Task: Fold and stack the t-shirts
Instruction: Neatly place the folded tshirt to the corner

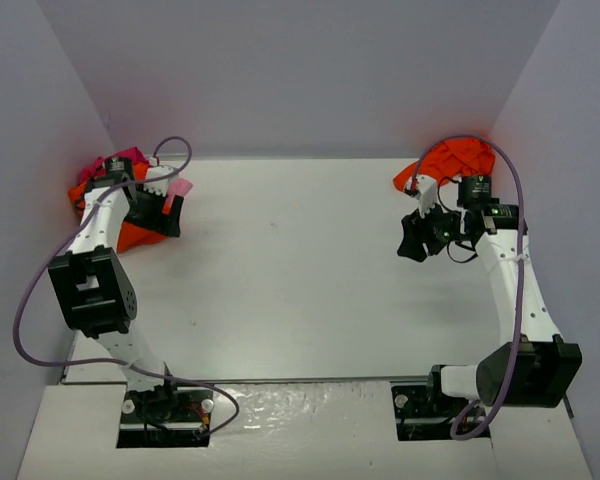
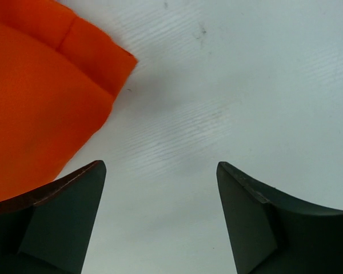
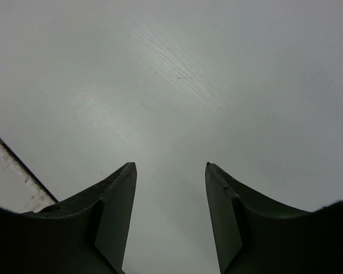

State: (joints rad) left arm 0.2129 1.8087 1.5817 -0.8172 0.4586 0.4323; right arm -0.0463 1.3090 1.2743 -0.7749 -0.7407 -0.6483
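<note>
Jaws: L gripper [image 2: 160, 165] seen spread wide, empty; R gripper [image 3: 170, 165] parted, empty. Orange t-shirt [image 2: 34, 103] found just L of L jaws, at table [image 1: 300, 260] far-L corner; L arm judged nearer.

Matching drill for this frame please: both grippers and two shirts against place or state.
1. left gripper
2. right gripper
3. crumpled orange shirt
4. magenta shirt

A. far right corner
B. jaws open, only bare table below
C. in the far left pile
D. jaws open, folded orange shirt beside one finger

Pairs: 1-D, 2-B, 3-A, 4-C
</note>
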